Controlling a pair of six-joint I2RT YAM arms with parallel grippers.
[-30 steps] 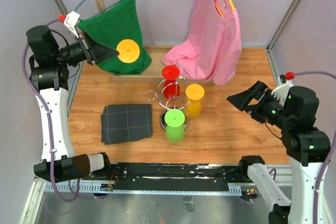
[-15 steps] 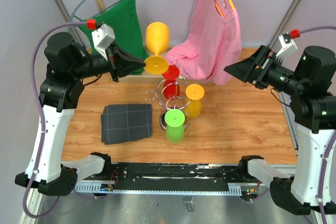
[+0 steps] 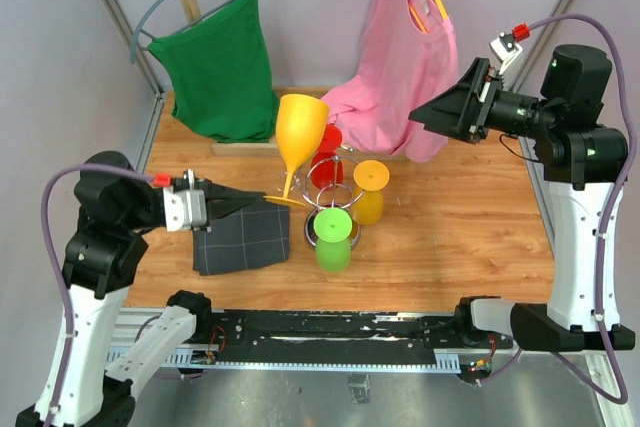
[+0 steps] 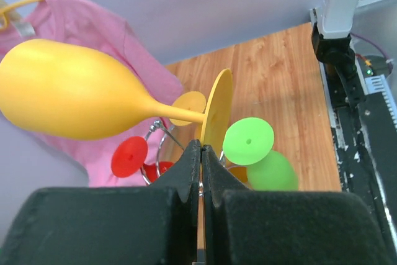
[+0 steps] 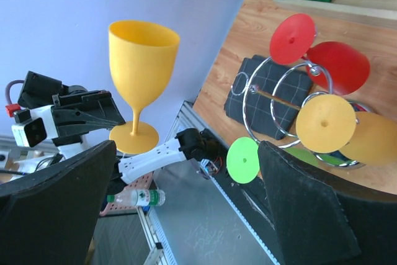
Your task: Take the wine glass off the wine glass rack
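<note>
- Whereas half a second ago it was tipped over high up beside the green shirt (image 3: 220, 67), the wine glass (image 3: 300, 127) now stands upright in the air. It is clear of the wine glass (image 3: 289, 183) rack and just to its left.
- Its foot hangs above the far right corner of the folded dark cloth (image 3: 243, 235). Since that earlier frame the glass has come towards the near side.
- The left claw (image 3: 260, 202) has moved with it, from beside the shirt to high over the cloth. It is clamped on the rim of the glass's foot, with its fingers (image 4: 186, 172) pressed nearly together on the thin disc (the wrist view shows the edge caught between them).
- The rack stands mid-tabletop (image 3: 450, 237) and has not moved. Three more glasses hang on it upside down: a red glass (image 3: 325, 152), a yellow glass (image 3: 370, 192) and a green glass (image 3: 333, 237).
- The right claw (image 3: 418, 117) is up over the far right, beside the pink shirt (image 3: 405, 67). Its jaws are spread wide and it holds nothing. It points towards the rack and has moved up and towards the far side over the last second.
</note>
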